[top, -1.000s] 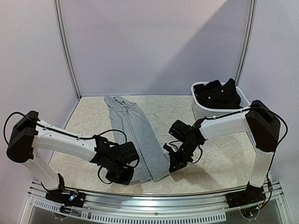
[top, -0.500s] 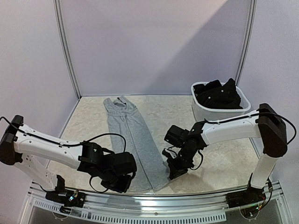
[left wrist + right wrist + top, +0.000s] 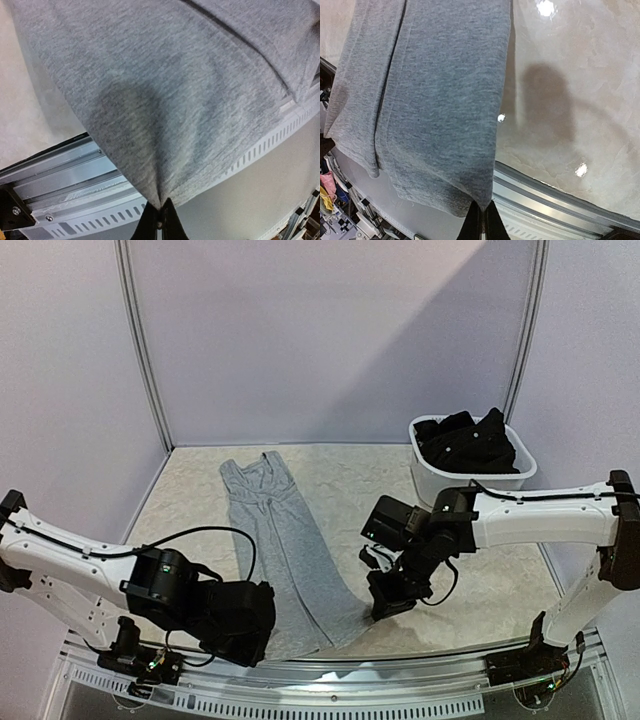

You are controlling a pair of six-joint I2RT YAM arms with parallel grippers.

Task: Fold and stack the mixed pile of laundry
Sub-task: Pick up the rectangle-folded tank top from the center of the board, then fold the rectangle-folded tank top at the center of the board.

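Both arms have drawn back and the light grey sleeveless top has slid nearer down the table, hem over its front edge, left gripper and right gripper each clamped tight on a hem corner, probably stretching it flat for folding.

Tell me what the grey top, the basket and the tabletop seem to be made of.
The grey top: soft heathered knit, likely cotton jersey; flecked matte surface, drapes in folds. The basket: smooth white plastic by its look, with rigid walls. The tabletop: glossy, marble-patterned, stone or laminate; it mirrors the lights.
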